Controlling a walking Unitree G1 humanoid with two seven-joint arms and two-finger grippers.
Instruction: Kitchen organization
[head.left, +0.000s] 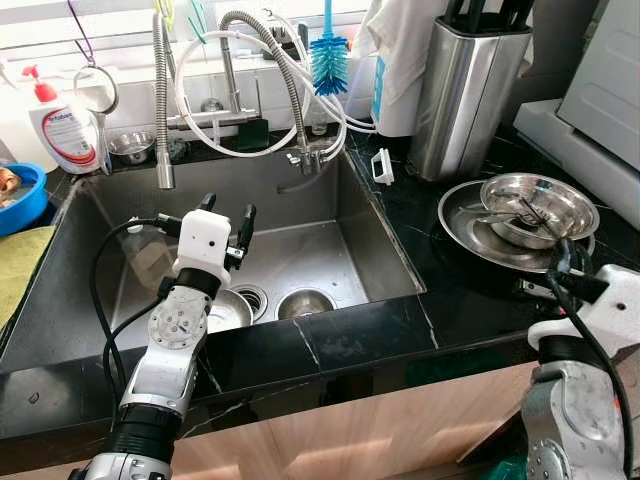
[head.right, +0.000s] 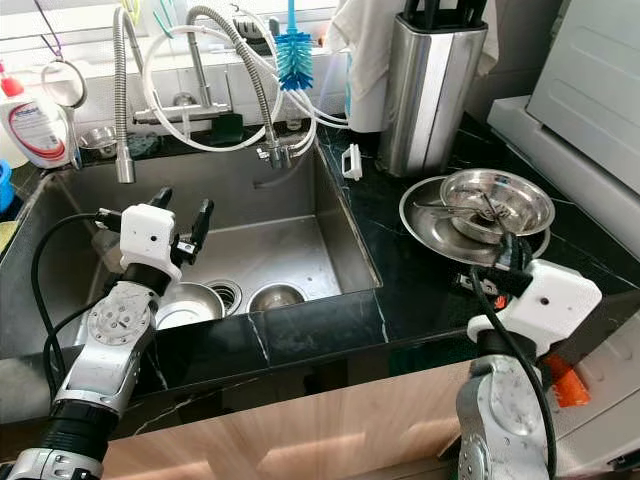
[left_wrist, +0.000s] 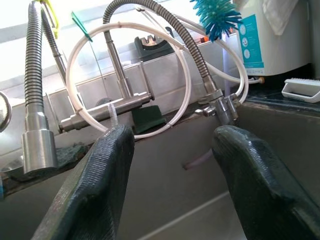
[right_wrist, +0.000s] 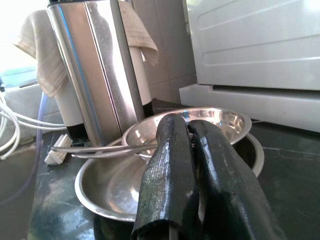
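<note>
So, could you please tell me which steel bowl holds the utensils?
The small bowl nested in the wide dish on the counter; the sink's bowl holds none.

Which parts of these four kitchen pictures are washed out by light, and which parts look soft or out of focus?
Left eye view: the window strip above the coiled steel tap hose is blown white. Left wrist view: the same backlight bleaches the top, and the left gripper has soft-edged open black fingers. Right wrist view: the shut right gripper looms blurred before the shiny steel bowl; bright glare behind the brushed-steel knife block.
</note>
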